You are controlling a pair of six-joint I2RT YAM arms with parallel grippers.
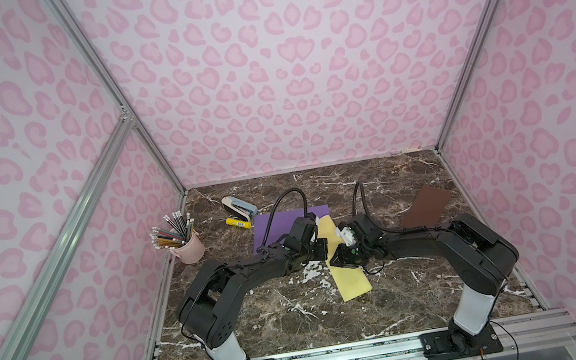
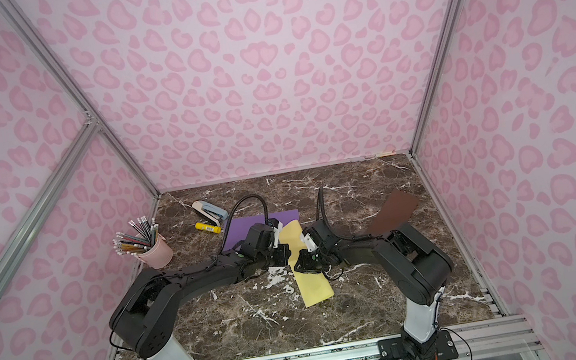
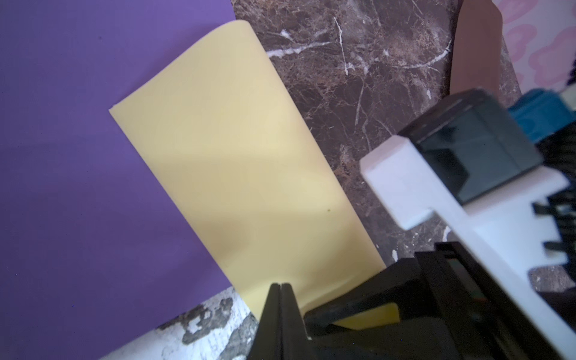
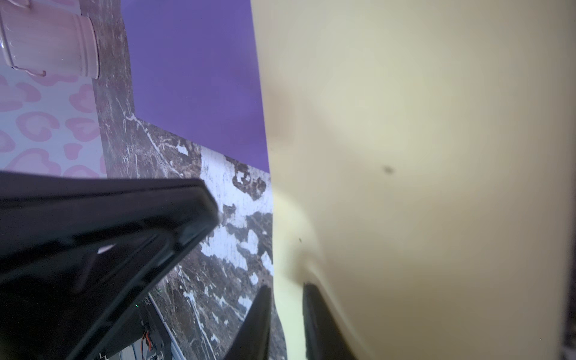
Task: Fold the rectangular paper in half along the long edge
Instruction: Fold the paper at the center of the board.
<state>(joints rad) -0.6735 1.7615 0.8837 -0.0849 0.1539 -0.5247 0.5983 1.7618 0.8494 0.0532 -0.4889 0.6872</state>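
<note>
In both top views the paper (image 1: pixel 351 279), a narrow yellow strip, lies slantwise near the middle of the marble table (image 1: pixel 300 326). Its far end overlaps a purple sheet (image 1: pixel 274 229) and its near end rests on bare table. The two arms reach in from either side and meet over the strip's middle, with the left claw (image 1: pixel 322 252) and right claw (image 1: pixel 341 260) almost touching; their jaws are too small to read here. A brown sheet (image 2: pixel 394 215) lies well apart on the right. A pink cup (image 2: pixel 156 254) of pencils (image 2: pixel 132 239), a stapler (image 2: pixel 208 210) and a yellow tube (image 2: pixel 208 228) sit at the far left. In the left wrist view the left claw (image 3: pixel 281 299) is pressed together, its tip at the edge of the paper (image 3: pixel 233 171), near where the strip leaves the purple sheet (image 3: pixel 78 156); whether it touches cannot be told. Beside it the right claw (image 3: pixel 330 321) lies across the strip, with yellow showing between its fingers. In the right wrist view the right claw (image 4: pixel 286 311) stands a little apart, pinching the paper (image 4: pixel 420 156) by its long edge, and the sheet dents where one finger (image 4: pixel 318 318) meets it. The left claw (image 4: pixel 208 215) points in over the table's white patch, just beside that edge.
</note>
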